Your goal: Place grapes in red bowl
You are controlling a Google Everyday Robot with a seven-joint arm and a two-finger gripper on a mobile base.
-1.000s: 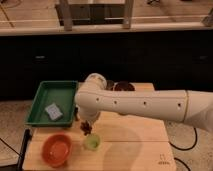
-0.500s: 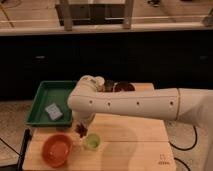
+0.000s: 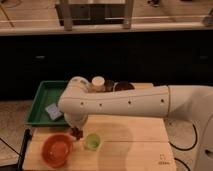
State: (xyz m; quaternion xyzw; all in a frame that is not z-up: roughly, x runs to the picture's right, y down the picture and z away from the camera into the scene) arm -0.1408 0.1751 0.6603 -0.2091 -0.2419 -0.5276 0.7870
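Note:
The red bowl (image 3: 57, 150) sits at the front left of the wooden table, wide and orange-red with a lighter inside. My gripper (image 3: 76, 131) hangs from the white arm just above the bowl's right rim, between the bowl and the small green cup (image 3: 92, 142). A small dark reddish clump, the grapes (image 3: 76, 133), shows at the gripper's tip, held off the table. The grapes hide part of the gripper's tip.
A green tray (image 3: 42, 95) with a blue sponge (image 3: 52, 111) lies at the back left. A dark maroon bowl (image 3: 123, 86) and a white-lidded jar (image 3: 97, 82) stand at the back, behind the arm. The table's left edge is near the red bowl.
The gripper has moved left with the grapes, from over the green cup to the red bowl's right rim.

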